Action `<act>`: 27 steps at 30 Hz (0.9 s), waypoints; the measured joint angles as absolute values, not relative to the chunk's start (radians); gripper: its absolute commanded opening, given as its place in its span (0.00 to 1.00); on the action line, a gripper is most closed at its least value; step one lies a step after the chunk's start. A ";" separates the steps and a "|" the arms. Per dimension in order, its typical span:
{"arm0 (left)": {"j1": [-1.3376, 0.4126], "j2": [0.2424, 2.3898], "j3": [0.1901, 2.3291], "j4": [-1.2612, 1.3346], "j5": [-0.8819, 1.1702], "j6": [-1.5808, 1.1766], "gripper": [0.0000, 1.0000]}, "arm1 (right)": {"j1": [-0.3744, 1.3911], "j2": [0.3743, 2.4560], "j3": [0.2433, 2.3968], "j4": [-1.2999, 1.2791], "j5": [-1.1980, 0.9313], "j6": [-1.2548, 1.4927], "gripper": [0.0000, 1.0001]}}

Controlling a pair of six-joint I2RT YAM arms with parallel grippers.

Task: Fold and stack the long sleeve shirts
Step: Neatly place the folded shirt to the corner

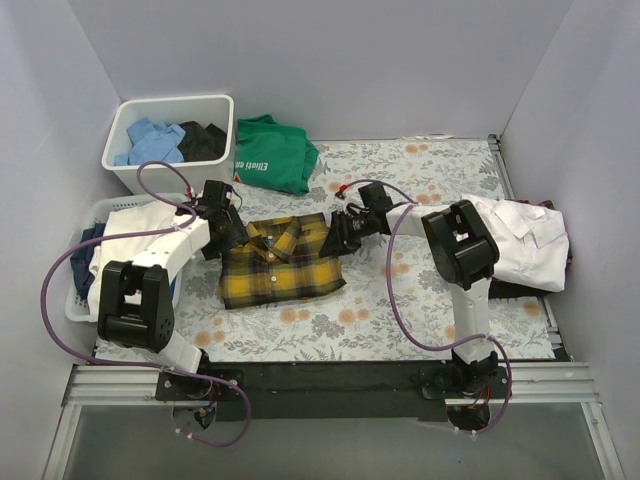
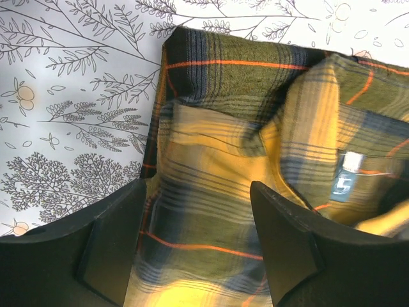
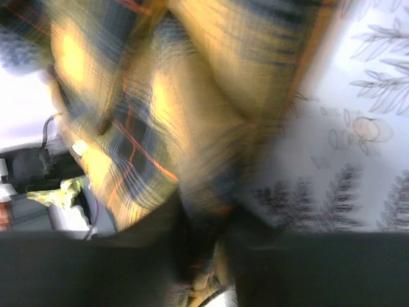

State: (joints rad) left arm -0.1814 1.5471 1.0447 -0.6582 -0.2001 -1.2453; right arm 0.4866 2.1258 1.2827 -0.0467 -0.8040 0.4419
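The yellow-and-black plaid long sleeve shirt [image 1: 280, 265] lies folded mid-table, collar toward the back. My left gripper [image 1: 232, 238] sits at its upper left edge. In the left wrist view that gripper [image 2: 198, 192] is open, and its dark fingers [image 2: 118, 240] straddle the plaid cloth [image 2: 211, 147] near the collar label. My right gripper [image 1: 338, 232] is at the shirt's upper right edge. The right wrist view is blurred, but the right gripper [image 3: 214, 224] has its fingers close together with a fold of plaid cloth [image 3: 160, 121] pinched between them. A white long sleeve shirt [image 1: 525, 240] lies at the right edge.
A green T-shirt [image 1: 272, 152] lies at the back. Beside it stands a white bin [image 1: 130, 175] holding blue and dark clothes. A white basket [image 1: 78, 300] with pale cloth sits at the left. A floral cloth [image 1: 420, 300] covers the table. Grey walls enclose three sides.
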 measured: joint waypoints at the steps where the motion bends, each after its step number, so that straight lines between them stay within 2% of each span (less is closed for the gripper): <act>1: -0.181 1.547 1.045 -0.658 -0.199 -1.245 0.66 | 0.489 2.133 1.285 -0.046 -0.805 0.437 0.05; 2: -0.180 1.547 1.045 -0.659 -0.197 -1.244 0.66 | 0.495 2.144 1.288 -0.052 -0.787 0.440 0.01; 11: -0.172 1.546 1.056 -0.669 -0.192 -1.218 0.67 | 0.505 2.126 1.291 -0.098 -0.736 0.436 0.01; 15: -0.165 1.533 1.076 -0.677 -0.184 -1.196 0.67 | 0.495 2.012 1.213 -0.182 -0.605 0.388 0.01; 19: -0.162 1.515 1.104 -0.676 -0.162 -1.178 0.67 | 0.400 1.878 1.156 -0.352 -0.480 0.318 0.01; 23: -0.160 1.507 1.114 -0.673 -0.132 -1.167 0.67 | 0.293 1.758 1.187 -0.526 -0.306 0.230 0.01; 27: -0.160 1.506 1.114 -0.673 -0.099 -1.161 0.67 | 0.263 1.666 1.269 -0.664 -0.164 0.177 0.01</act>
